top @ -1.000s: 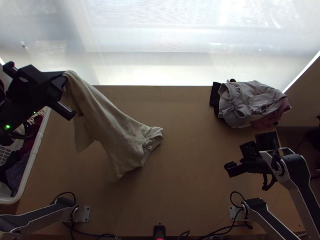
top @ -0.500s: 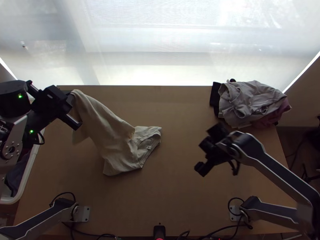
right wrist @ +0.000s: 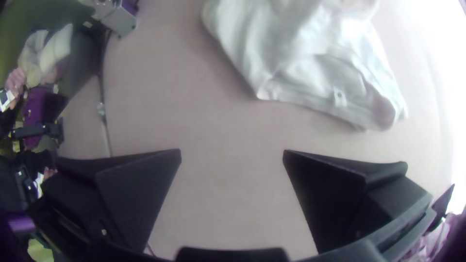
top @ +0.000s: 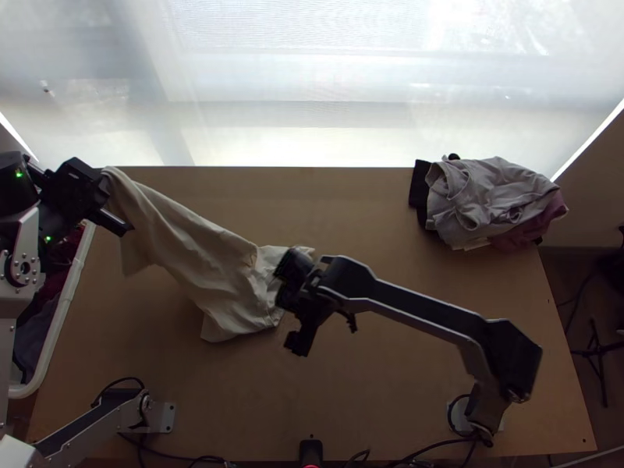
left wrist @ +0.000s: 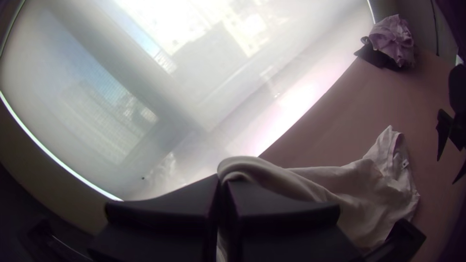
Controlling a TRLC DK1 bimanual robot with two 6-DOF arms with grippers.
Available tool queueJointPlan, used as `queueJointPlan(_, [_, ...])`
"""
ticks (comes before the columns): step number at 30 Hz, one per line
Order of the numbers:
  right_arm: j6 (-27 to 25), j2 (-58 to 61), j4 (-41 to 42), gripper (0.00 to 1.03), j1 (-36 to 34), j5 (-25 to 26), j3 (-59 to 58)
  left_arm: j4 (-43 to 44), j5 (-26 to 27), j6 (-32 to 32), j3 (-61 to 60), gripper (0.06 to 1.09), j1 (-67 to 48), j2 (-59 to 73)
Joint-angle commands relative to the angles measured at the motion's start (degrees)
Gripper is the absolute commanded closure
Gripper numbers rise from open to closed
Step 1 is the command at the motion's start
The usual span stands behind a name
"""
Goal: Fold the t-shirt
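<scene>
While the left gripper (top: 101,181) holds up one end of the cream t-shirt (top: 203,249), the right gripper (top: 290,300) has swung in over the table. Half a second ago it was well off to the shirt's right; now it's above and just beside the shirt's right end, overlapping it in the top view. Left gripper has shifted a bit further left, drawing the raised end with it. That part looks longer and straighter than before; the lower end is in about the same spot.

Gripper states: left is clamped on the shirt, cloth pinched between its fingers. Right is wide open, holding nothing, shirt apart from its fingertips.

Shirt: hangs in a slope from the left gripper, lower end on the table, creased and bunched, not laid flat.

Surface: light wooden table (top: 374,210), plain top. Clothes pile (top: 491,199) well to the shirt's right and a bit farther out, grey on top, pink and black under; same as before. White basket (top: 64,312) left of the shirt, dark clothes in it.

Room: big window with a translucent blind (top: 312,86) beyond the shirt, bright, building shapes through it. Dark tripod (top: 599,351) far right of the shirt, on the floor.
</scene>
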Motion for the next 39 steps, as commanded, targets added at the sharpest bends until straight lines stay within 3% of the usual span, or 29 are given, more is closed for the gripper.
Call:
queueJointPlan(1, [0.21,8.64,0.13,0.05,7.06,0.14,12.71,4.48,0.76,0.44,-5.27,1.05,4.89,0.07])
queueJointPlan(14, [-2.69,21.03,0.39,0.07,7.5,5.76,26.6,9.22,2.17,0.61,-9.23,1.05,6.64,1.65])
queueJointPlan(31, [-4.62,27.36,4.61,0.1,7.68,12.79,27.83,9.66,6.83,1.4,-8.79,1.05,11.3,2.0])
queueJointPlan(36, [-4.62,28.77,6.01,0.19,7.68,14.73,28.27,9.57,8.41,1.49,-8.79,1.05,12.62,2.0])
queueJointPlan(39, [-4.45,29.03,6.98,0.48,7.94,14.64,28.18,9.57,8.76,1.49,-8.88,1.05,13.15,2.0])
